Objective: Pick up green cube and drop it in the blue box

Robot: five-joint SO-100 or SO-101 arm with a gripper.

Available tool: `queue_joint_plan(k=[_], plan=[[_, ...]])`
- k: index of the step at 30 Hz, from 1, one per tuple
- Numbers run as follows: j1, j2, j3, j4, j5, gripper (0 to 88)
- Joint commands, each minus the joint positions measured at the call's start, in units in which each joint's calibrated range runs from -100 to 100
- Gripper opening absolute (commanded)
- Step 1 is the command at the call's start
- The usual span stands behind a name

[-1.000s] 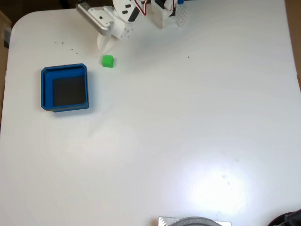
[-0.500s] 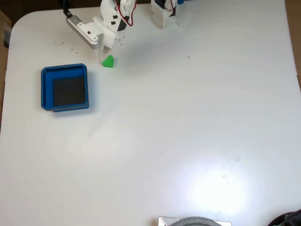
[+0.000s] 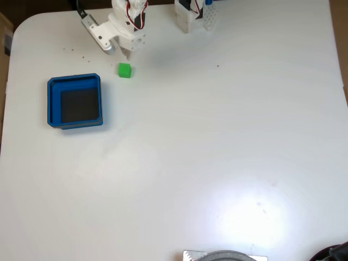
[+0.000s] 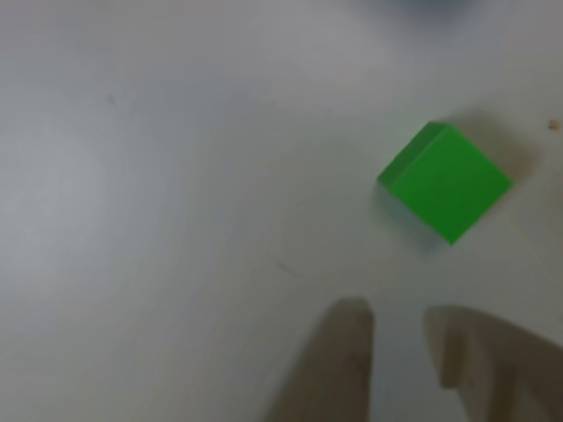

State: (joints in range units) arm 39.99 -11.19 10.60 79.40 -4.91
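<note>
The green cube [image 3: 124, 70] lies on the white table, just right of and above the blue box [image 3: 74, 80], a shallow blue tray with a dark floor and nothing in it. My gripper [image 3: 123, 55] hangs a short way above the cube in the fixed view, not touching it. In the other view the cube [image 4: 446, 181] sits at the upper right, turned corner-on. The two fingertips of my gripper [image 4: 400, 338] rise from the bottom edge, a narrow gap between them and nothing held. The cube is up and to the right of the tips.
The arm's white base block [image 3: 190, 16] stands at the table's top edge. A grey round object [image 3: 224, 255] pokes in at the bottom edge. Small dark specks [image 3: 76, 53] dot the table above the box. The table's rounded corner is at top left.
The arm swung left, then drew back toward the top edge. Half a second ago the gripper partly covered the cube; now the cube shows whole in the same spot.
</note>
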Motion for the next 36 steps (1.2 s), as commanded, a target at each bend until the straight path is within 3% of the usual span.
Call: queue_joint_plan(k=[1,19,36], plan=[[0.0,-0.4,-4.1,0.7,-2.5,1.2],[0.1,0.3,-4.1,0.6,-3.0,1.2],[1.2,13.2,-10.4,0.6,-4.5,1.4]])
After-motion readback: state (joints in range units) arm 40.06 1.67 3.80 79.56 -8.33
